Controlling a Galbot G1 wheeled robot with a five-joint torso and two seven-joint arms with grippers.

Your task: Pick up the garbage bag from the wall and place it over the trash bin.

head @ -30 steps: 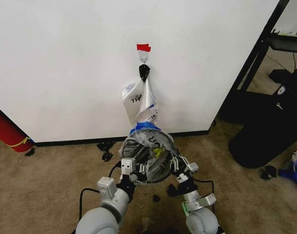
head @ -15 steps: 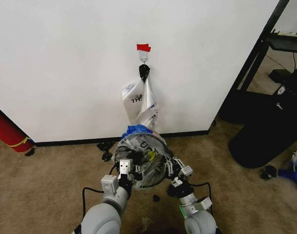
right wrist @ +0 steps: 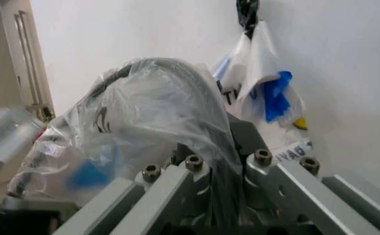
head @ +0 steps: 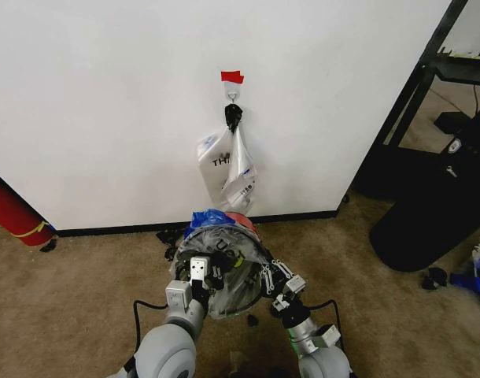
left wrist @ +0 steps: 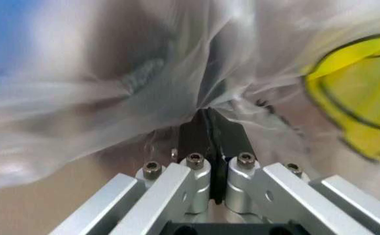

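Observation:
The garbage bag [head: 224, 256], thin clear-white plastic with a blue patch on its far side, is stretched over the black mesh trash bin [head: 228, 295] on the carpet below the wall [head: 106, 102]. A bit of red shows at the bin's far edge. My left gripper [head: 208, 266] is shut on the bag's left side and my right gripper [head: 266, 277] on its right side. The left wrist view has the left gripper [left wrist: 208, 118] pinching a fold of the garbage bag [left wrist: 111, 73]. In the right wrist view the plastic of the garbage bag [right wrist: 151, 107] drapes over the right gripper [right wrist: 224, 147].
Other white bags [head: 228, 165] hang from the hook [head: 233, 94] under red tape [head: 232, 76]. A large glossy black bin [head: 433, 209] and a black shelf frame [head: 413, 87] stand at the right, a red cylinder [head: 12, 213] at the left. Dark scraps [head: 171, 236] lie by the baseboard.
Both grippers have drawn the bag and the bin nearer to me and a little to the left. The blue patch now sits at the far left and red shows behind it.

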